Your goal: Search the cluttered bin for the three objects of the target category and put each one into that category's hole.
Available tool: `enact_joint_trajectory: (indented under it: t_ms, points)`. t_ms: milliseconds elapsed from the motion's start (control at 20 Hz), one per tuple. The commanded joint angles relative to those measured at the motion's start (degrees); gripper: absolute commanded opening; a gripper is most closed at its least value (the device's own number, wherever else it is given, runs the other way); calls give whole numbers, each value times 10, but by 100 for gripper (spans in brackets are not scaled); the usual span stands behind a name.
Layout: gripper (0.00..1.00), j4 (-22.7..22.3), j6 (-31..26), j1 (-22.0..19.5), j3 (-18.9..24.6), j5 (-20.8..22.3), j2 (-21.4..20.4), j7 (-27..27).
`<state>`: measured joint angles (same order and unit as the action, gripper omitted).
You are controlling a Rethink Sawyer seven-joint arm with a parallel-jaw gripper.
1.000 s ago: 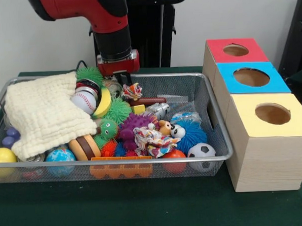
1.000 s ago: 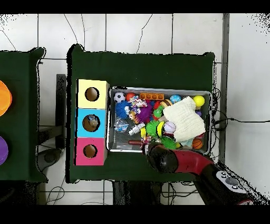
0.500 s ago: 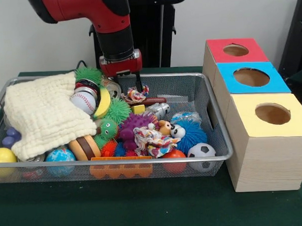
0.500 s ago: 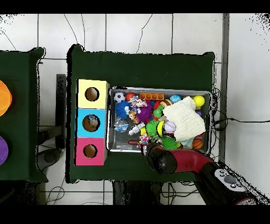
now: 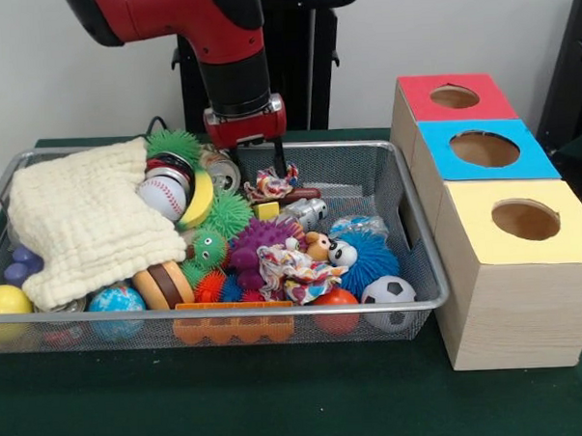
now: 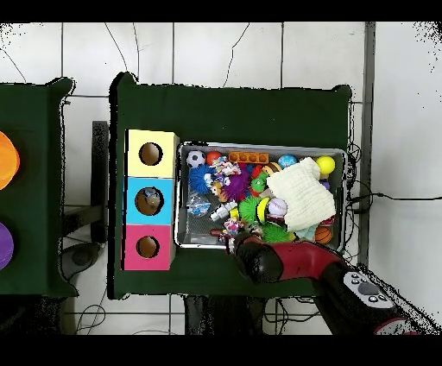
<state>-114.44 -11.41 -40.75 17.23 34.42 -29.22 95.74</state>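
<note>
gripper [image 5: 266,165] jaws open over the rope toy [image 5: 273,183] at the bin's [image 5: 420,261] far edge, its long axis running sideways toward the boxes [image 5: 483,150]

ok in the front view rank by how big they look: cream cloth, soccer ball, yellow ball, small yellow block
1. cream cloth, by far the largest
2. soccer ball and yellow ball: they look about alike, and the yellow ball is partly hidden, so no ranking
3. small yellow block, the smallest
</note>
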Motion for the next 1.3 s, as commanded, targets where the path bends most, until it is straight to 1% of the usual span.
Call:
enact_joint_trajectory:
  t_ms: [50, 200, 350, 450, 600, 750, 850, 950, 1000, 1100, 1150, 1200, 1300]
  points:
    - [100, 51, 2, 20, 9, 30, 7, 16]
    - [100, 46, 10, 36, 3, 22, 9, 33]
    - [100, 31, 20, 52, 0, 10, 4, 52]
    - [100, 16, 19, 65, -2, -2, -11, 67]
    - [100, -7, -1, 94, -6, -30, -58, 88]
    - [100, -15, -29, 105, -3, -53, -92, 88]
    - [100, -22, -54, 100, 0, -67, -121, 77]
    - [100, -33, -86, 87, 11, -83, -152, 54]
    - [100, -42, -109, 78, 20, -94, -181, 38]
    - [100, -45, -155, 63, 29, -113, -223, 0]
    - [100, -44, -173, 58, 32, -120, -233, -14]
    - [100, -39, -204, 54, 35, -129, -252, -35]
    - [100, -31, -242, 49, 40, -140, -274, -56]
